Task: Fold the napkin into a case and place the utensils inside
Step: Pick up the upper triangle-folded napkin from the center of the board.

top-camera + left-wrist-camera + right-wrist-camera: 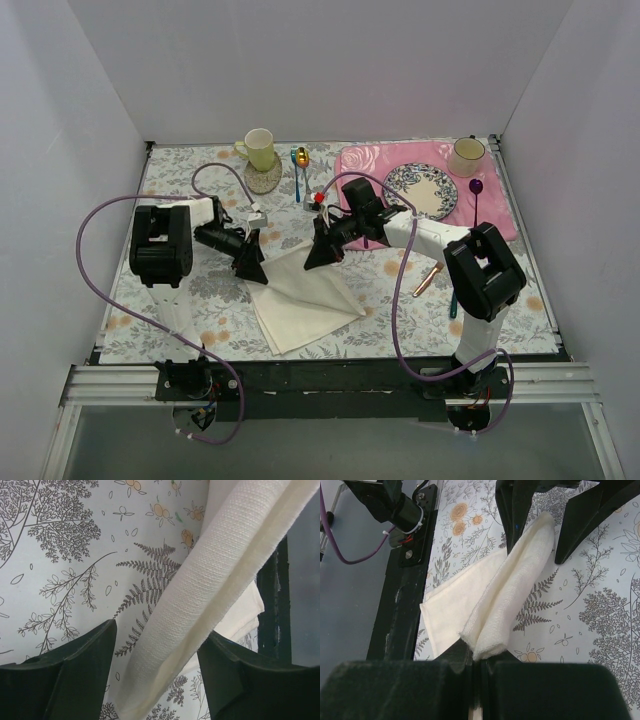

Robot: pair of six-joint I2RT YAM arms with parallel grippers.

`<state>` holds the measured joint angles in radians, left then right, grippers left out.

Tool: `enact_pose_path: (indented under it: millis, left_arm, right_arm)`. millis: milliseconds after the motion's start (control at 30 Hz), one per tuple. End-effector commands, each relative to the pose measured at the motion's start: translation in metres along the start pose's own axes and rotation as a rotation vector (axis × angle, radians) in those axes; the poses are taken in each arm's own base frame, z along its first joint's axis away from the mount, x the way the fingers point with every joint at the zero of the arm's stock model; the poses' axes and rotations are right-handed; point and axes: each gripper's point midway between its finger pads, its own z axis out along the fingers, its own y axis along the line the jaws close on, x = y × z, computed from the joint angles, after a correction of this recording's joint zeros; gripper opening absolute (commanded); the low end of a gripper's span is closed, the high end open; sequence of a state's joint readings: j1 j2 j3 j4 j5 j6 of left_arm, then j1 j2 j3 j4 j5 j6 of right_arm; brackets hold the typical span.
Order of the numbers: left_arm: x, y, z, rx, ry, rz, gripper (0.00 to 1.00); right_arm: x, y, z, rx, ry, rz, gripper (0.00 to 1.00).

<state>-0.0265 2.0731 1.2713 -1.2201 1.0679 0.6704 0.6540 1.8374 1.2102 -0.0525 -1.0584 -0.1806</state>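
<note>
- A pale yellow mug [260, 148] stands on a round coaster [264, 181] near the far edge of the worktop [230, 330], left of the middle.
- The left gripper [250, 262] hangs low over the middle of the worktop with its jaws well apart. A raised fold of the napkin [305, 300] runs between them without being pinched, and the printed worktop shows in the gap on one side.
- The cream-white napkin lies mostly flat toward the near edge, around the middle. Its far edge is lifted off the worktop between the two grippers.
- The spoon [300, 170], with a gold bowl and a teal handle, lies near the far edge, just right of the coaster.
- The right gripper [477, 666] is closed tight, pinching a bunched fold of the napkin.
- The copper knife [428, 279] lies toward the right edge, beside the right arm and apart from the napkin.
- A pink placemat [370, 165] at the far right corner carries a patterned plate [420, 190], a cup [467, 155] and a purple utensil [477, 188].
</note>
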Motion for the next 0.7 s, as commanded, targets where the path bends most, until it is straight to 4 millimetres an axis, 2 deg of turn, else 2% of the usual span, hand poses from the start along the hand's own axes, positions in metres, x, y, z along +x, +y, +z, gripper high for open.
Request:
enact_pose_path:
  millis: [0, 200, 267, 400, 500, 533, 667]
  left_arm:
    - [0.014, 0.006, 0.000, -0.020, 0.112, 0.130, 0.61]
    - [0.023, -0.009, 0.001, 0.004, 0.122, 0.105, 0.52]
    - [0.019, -0.011, -0.001, 0.005, 0.089, 0.057, 0.48]
    - [0.006, -0.007, -0.008, 0.014, 0.035, 0.004, 0.35]
    - [0.005, -0.007, -0.012, -0.002, 0.048, 0.009, 0.13]
    - [0.002, -0.008, -0.015, -0.015, 0.050, 0.017, 0.00]
    - [-0.016, -0.007, -0.027, -0.084, 0.047, 0.031, 0.00]
  right_arm:
    - [-0.032, 0.016, -0.009, -0.028, -0.040, -0.111, 0.01]
    - [-0.032, 0.015, -0.011, -0.018, -0.035, -0.119, 0.01]
    - [-0.032, 0.016, -0.012, -0.017, -0.035, -0.117, 0.01]
    - [-0.035, 0.016, -0.014, -0.010, -0.035, -0.130, 0.01]
    - [-0.037, 0.015, -0.017, 0.006, -0.033, -0.137, 0.01]
    - [-0.040, 0.012, -0.017, 0.024, -0.032, -0.149, 0.01]
    - [-0.051, -0.001, -0.028, 0.120, -0.035, -0.198, 0.01]
